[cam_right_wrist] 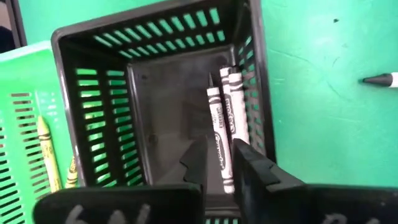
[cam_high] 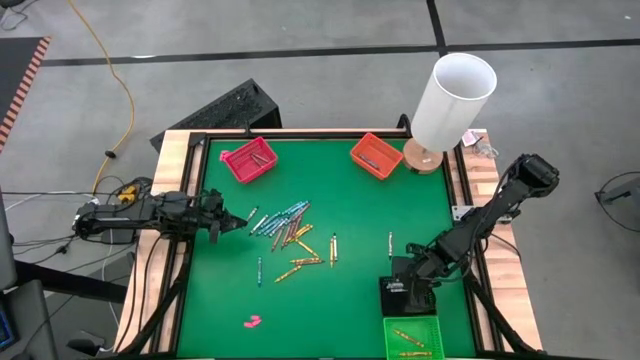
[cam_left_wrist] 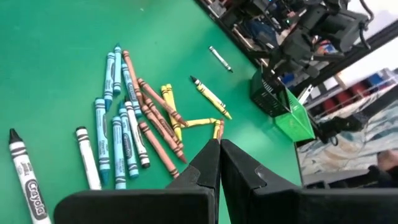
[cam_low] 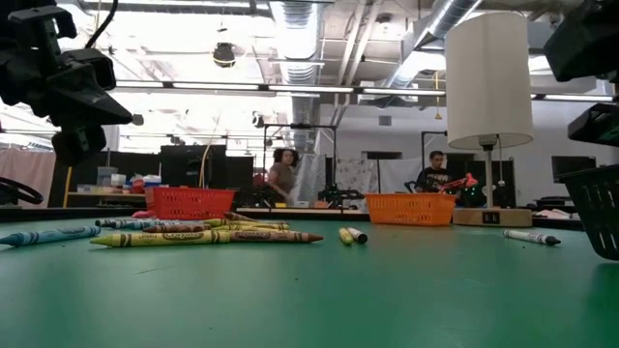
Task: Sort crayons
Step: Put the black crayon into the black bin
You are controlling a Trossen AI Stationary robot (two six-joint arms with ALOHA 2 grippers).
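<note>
High view showed the near edge of the green table [cam_high: 350, 300] first: a green basket [cam_high: 411, 338] with a few yellow crayons in it, and just beyond it a black basket [cam_high: 403, 297] under the right gripper [cam_high: 408, 283]. From the right wrist, that gripper [cam_right_wrist: 219, 155] hung directly over the black basket [cam_right_wrist: 93, 81], its fingers narrowly parted with a white-wrapped black crayon [cam_right_wrist: 219, 134] lying between them; two similar crayons rested against the basket wall beside it. Whether the fingers actually pressed on the crayon, I could not tell. By my reading, the step in hand was dropping a black crayon into its basket.

A small pink lump [cam_high: 252, 321] lay near the left front. Farther in, the loose pile of crayons [cam_high: 290, 235] sat left of the table's middle, blues, browns and yellows mixed, with one stray black crayon [cam_high: 390, 243] off to the right. The left gripper [cam_high: 238, 224] hovered just left of the pile, fingers pressed together on nothing.

At the far edge stood a red basket [cam_high: 249, 159], an orange basket [cam_high: 376, 155] and a white lamp [cam_high: 450, 100].

Next, the right gripper would likely need to lift clear and go for the stray crayon.
</note>
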